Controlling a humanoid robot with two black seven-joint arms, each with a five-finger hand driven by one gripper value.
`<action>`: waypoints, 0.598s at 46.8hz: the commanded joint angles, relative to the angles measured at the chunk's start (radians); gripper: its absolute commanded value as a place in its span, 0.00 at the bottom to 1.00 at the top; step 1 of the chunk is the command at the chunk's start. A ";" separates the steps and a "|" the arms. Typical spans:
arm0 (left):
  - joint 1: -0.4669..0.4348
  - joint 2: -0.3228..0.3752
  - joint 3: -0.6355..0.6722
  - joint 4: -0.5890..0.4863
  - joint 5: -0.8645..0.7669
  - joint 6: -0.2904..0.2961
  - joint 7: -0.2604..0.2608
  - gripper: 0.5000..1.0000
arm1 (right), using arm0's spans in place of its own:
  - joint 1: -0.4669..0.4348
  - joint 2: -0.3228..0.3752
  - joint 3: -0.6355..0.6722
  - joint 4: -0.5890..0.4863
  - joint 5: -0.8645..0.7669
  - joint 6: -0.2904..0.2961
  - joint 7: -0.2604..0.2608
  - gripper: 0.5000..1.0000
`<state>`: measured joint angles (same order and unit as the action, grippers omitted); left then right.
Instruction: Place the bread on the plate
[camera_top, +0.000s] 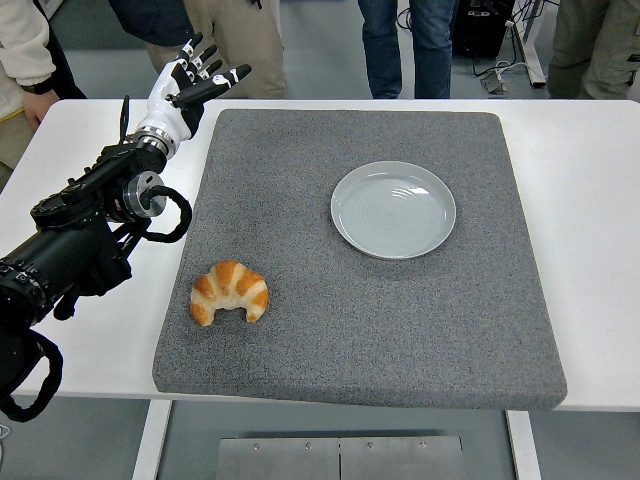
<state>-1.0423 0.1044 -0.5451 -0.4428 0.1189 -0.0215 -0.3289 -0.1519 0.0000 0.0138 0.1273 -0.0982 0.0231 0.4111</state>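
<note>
a golden brown, crescent-shaped croissant (229, 291) lies on the large grey, rough textile mat (400, 330) that covers the middle of the white table (590, 200). the bread is in the near left part of the mat, close to its left edge and a little back from its near edge, with the two tips pointing to the near side. a round, pale grey ceramic plate (393, 209) stands on the same mat, to the right of the croissant and farther from the near edge, well apart from it. the plate has nothing on it.

the left hand (187, 85), white and black with five fingers, is raised just beyond the far left corner of the mat. its fingers (222, 79) are spread out and it holds nothing. its black arm (80, 235) crosses the table to the left of the mat. beyond the far edge of the table, the legs of several people (420, 40) are seen.
</note>
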 joint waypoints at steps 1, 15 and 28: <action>0.028 0.047 0.001 -0.097 0.001 0.024 0.002 0.96 | 0.000 0.000 0.000 0.000 0.000 0.000 0.000 1.00; 0.100 0.227 0.004 -0.442 0.016 0.115 0.060 0.96 | 0.000 0.000 0.000 0.000 0.000 0.000 0.000 1.00; 0.093 0.425 0.137 -0.669 0.111 0.118 0.060 0.96 | 0.000 0.000 0.000 0.000 0.000 0.000 0.000 1.00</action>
<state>-0.9455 0.4884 -0.4363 -1.0701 0.1942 0.0967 -0.2678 -0.1520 0.0000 0.0134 0.1273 -0.0982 0.0230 0.4112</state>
